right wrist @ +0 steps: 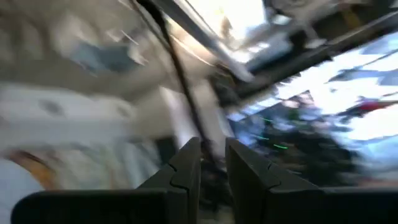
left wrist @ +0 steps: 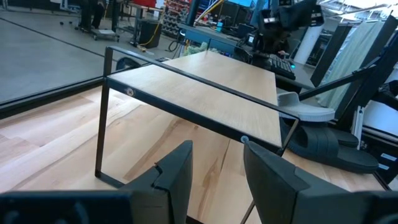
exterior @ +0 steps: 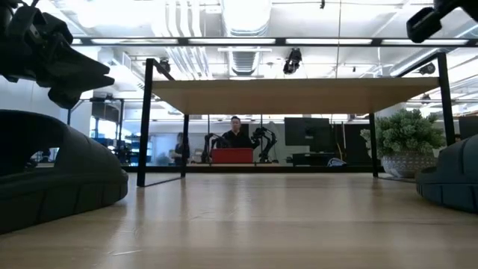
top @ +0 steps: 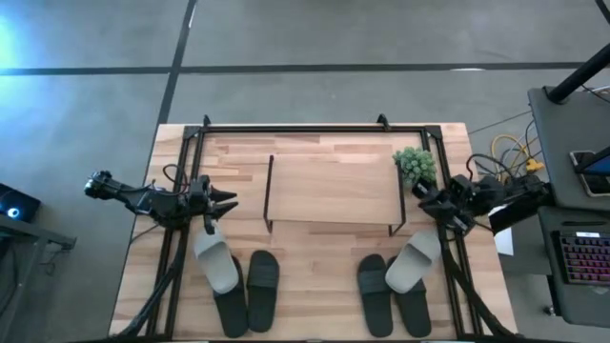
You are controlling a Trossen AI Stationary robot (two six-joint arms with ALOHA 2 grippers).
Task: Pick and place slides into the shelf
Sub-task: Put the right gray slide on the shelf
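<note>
The shelf (top: pixel 334 191) stands mid-table, its wood top board on thin black frames; it also shows in the left wrist view (left wrist: pixel 205 93) and the low view (exterior: pixel 291 93). At the near left, a light grey slide (top: pixel 217 265) lies partly on a black slide (top: pixel 232 307), with another black slide (top: pixel 263 278) beside it. At the near right, a light grey slide (top: pixel 412 262) lies over one black slide, with another black slide beside it. My left gripper (top: pixel 229 200) (left wrist: pixel 217 168) is open and empty in the air left of the shelf, pointing at it. My right gripper (top: pixel 424 200) (right wrist: pixel 213 162) is empty right of the shelf, its fingers a little apart.
A small potted plant (top: pixel 416 165) stands at the shelf's far right corner, close to my right gripper. A black metal frame (top: pixel 315 127) runs round the tabletop. A desk with a keyboard (top: pixel 581 252) stands beyond the table's right edge. People show in the room behind (exterior: pixel 236 131).
</note>
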